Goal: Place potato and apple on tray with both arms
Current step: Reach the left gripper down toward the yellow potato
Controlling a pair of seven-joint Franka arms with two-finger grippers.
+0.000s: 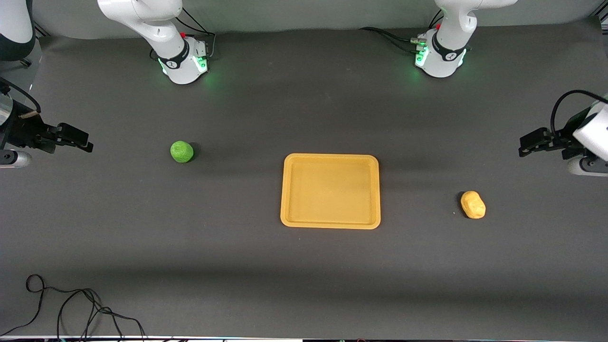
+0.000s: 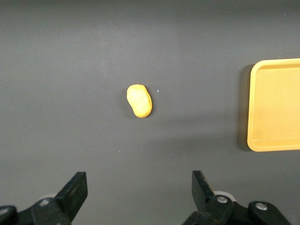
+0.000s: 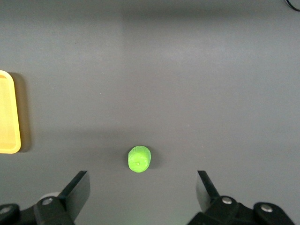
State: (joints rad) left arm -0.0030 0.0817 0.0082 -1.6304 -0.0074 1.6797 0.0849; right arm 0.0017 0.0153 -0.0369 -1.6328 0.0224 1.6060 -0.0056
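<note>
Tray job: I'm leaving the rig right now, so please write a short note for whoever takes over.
Left gripper: fingers open, holding nothing, up at the left arm's end of the table.
Right gripper: fingers open, holding nothing, up at the right arm's end.
Tray: mid-table, nothing in it.
Potato: on the table toward the left arm's end.
Apple: on the table toward the right arm's end, farther from the front camera than the potato.
Done: nothing yet.
Left: grasp both and place them on the tray.
</note>
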